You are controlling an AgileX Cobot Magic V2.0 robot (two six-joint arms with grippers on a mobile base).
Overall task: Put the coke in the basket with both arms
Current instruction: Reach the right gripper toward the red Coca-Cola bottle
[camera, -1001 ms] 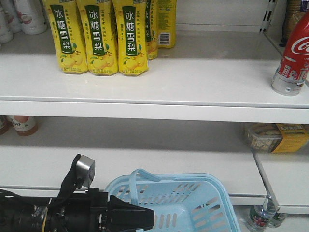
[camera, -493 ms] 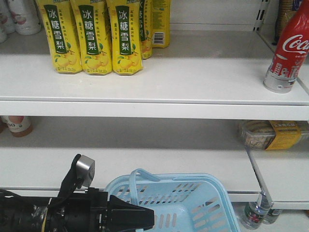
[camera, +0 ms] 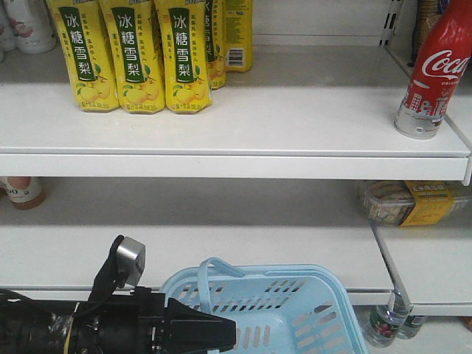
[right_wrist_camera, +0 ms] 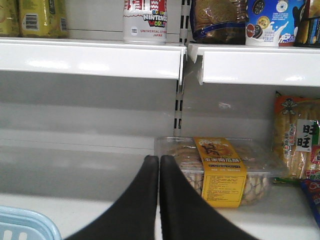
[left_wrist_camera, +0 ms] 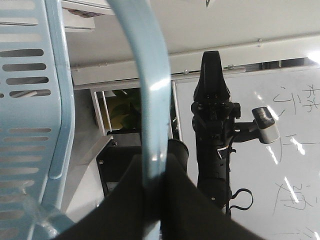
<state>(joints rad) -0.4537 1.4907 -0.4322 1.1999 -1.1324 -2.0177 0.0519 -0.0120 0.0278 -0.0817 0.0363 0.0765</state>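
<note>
I log bare upper shelf (camera: 295, 110) between yellow bottles (camera: 133, 59) and coke bottle (camera: 435, 70), slotted upright (camera: 393, 18) near the coke, basket (camera: 317, 324) mouth open below, left arm (camera: 110, 328) beside its rim.

Light blue plastic basket (camera: 258, 271): uniform blue, slotted sides. Red cola bottle (camera: 434, 70): white script, silver-grey base with red building print. Yellow drink cartons (camera: 133, 55): dark green vertical band, white characters, pear motif. White shelf (camera: 295, 118): plain.
</note>
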